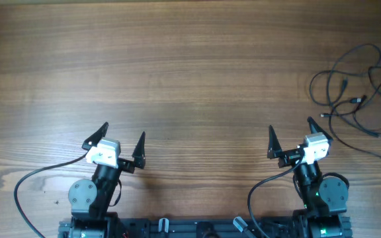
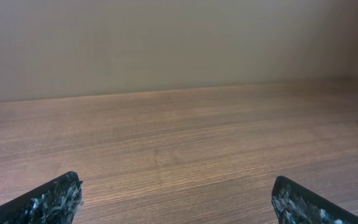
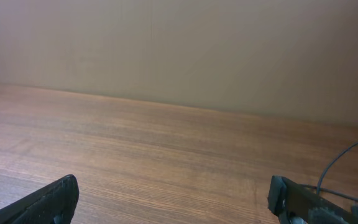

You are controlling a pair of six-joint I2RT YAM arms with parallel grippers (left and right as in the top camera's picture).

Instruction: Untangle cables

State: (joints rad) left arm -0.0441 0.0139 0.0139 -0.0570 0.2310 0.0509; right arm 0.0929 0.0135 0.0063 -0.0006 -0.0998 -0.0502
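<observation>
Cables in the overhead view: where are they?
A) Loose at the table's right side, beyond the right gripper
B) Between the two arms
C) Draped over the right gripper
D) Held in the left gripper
A: the cables lie in a loose tangle near the right edge, apart from the open right gripper, which holds nothing.

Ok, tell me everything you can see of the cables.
The cables are thin black cords with small plugs, some silvery-tipped, lying in a loose tangle of overlapping loops on the wooden table at its right side, strands running off the picture's edge. Only the table touches them.
</observation>
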